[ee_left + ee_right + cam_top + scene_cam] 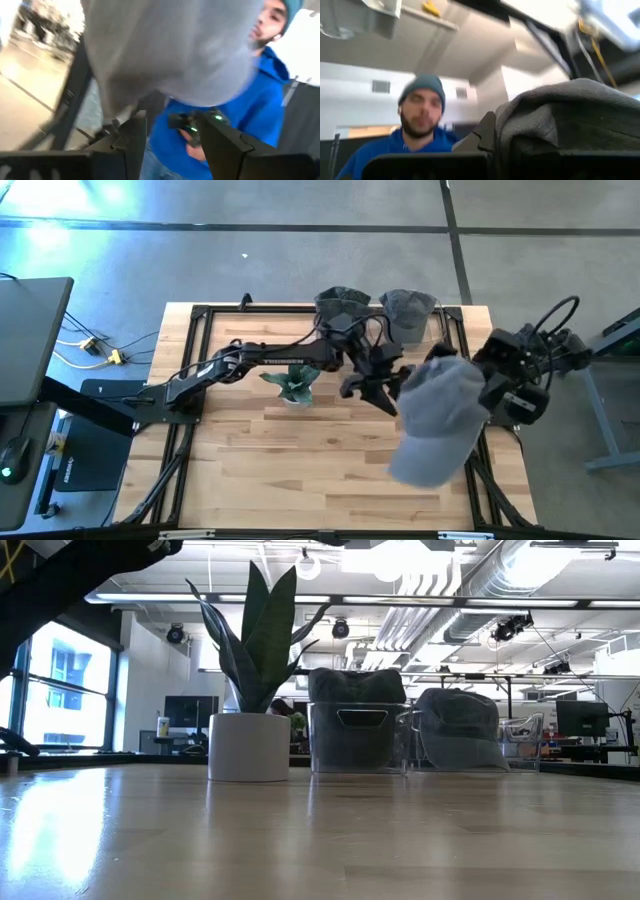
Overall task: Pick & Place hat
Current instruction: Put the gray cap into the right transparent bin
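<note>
Right gripper [490, 395] is clamped on the grey hat [440, 420], holding it up over the table's right side. Our left gripper [378, 387] sits just beside it, fingers [227, 150] parted, empty. Looks like a handoff; next we'd close left on the fabric.

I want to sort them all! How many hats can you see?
3. A grey hat is held up in the right claw. Two dark hats sit in clear bins at the back: one beside the other. More may be hidden underneath.
</note>
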Robot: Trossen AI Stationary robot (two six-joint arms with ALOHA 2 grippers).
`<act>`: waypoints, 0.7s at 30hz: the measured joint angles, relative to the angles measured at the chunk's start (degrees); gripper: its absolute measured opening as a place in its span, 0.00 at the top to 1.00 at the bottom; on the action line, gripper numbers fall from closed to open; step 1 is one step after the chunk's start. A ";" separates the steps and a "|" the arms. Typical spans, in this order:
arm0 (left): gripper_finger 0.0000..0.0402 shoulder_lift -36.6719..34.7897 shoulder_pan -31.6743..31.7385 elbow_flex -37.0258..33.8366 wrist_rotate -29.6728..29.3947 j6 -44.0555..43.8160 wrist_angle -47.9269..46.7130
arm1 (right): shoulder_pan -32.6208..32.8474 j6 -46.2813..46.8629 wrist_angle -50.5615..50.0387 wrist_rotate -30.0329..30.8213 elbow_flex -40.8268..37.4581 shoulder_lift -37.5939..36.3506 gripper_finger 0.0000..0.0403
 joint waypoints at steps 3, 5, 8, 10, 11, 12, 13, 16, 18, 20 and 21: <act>0.61 -0.04 -0.81 0.01 -3.34 4.29 -1.34 | -2.41 0.64 4.36 1.85 0.02 1.40 0.99; 0.64 -0.03 -1.27 -0.01 -4.88 5.54 -1.32 | -3.88 1.99 4.58 3.34 0.02 1.89 0.99; 0.69 -0.03 -1.63 -0.01 -7.06 5.32 1.41 | -5.69 5.48 3.36 1.82 0.00 1.92 0.99; 0.72 -0.01 -1.57 -0.02 -8.24 3.47 4.99 | -6.02 8.31 2.82 -0.05 0.00 1.58 0.98; 0.73 -0.01 -1.44 -0.02 -8.44 2.23 7.31 | -6.02 9.67 2.79 -1.10 0.02 1.38 0.98; 0.75 -0.01 -1.40 -0.01 -8.60 0.85 9.64 | -5.81 11.08 2.67 -2.19 0.02 1.18 0.99; 0.77 -0.01 -1.19 -0.01 -8.62 -0.69 12.03 | -5.35 12.50 2.49 -3.59 0.02 0.82 0.99; 0.81 -0.01 -0.52 -0.01 -9.05 -5.85 19.25 | -3.34 15.18 0.60 -6.62 0.01 -0.55 0.99; 0.84 -0.01 0.05 -0.01 -10.26 -9.18 23.68 | -1.96 15.81 -3.32 -7.57 0.02 -1.83 0.99; 0.87 -0.01 0.55 -0.01 -11.95 -11.94 27.06 | -0.87 15.75 -9.26 -7.16 0.02 -2.99 0.98; 0.88 -0.01 0.65 -0.01 -12.58 -13.05 28.52 | -0.51 15.50 -12.73 -7.05 0.02 -3.41 0.98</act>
